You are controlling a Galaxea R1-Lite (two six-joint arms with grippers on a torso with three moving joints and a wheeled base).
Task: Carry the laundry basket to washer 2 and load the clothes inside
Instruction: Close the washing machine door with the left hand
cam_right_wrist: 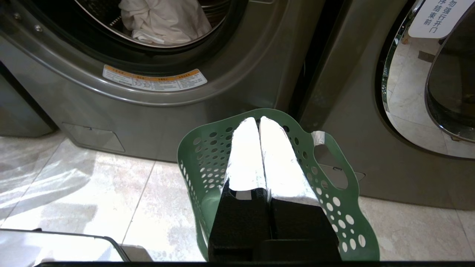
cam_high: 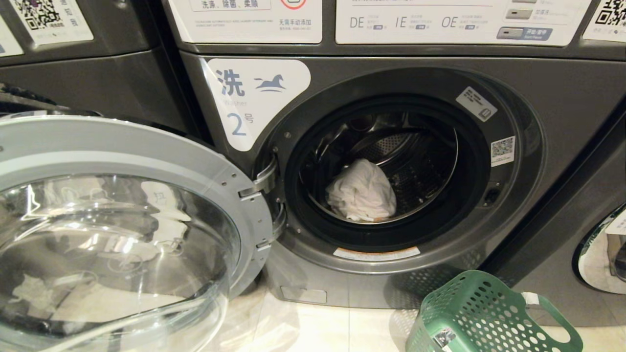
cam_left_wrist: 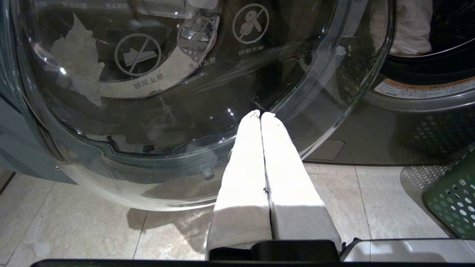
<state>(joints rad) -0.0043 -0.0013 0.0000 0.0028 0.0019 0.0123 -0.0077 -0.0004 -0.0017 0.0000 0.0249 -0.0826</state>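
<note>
Swung wide open on the left, the round chrome-rimmed glass door (cam_high: 112, 220) fills the near corner of the head view. Behind it sits washer 2 (cam_high: 538, 83), dark grey with a blue "2" label, and a bunched white shirt (cam_high: 361, 191) is lying in the drum. On the tiled floor (cam_high: 313, 332) just in front is the green perforated plastic laundry basket (cam_high: 481, 318). Left gripper (cam_left_wrist: 261, 114) is pinched closed, holding nothing, near the door glass. Right gripper (cam_right_wrist: 258, 119) is also clamped together and empty, over the basket.
</note>
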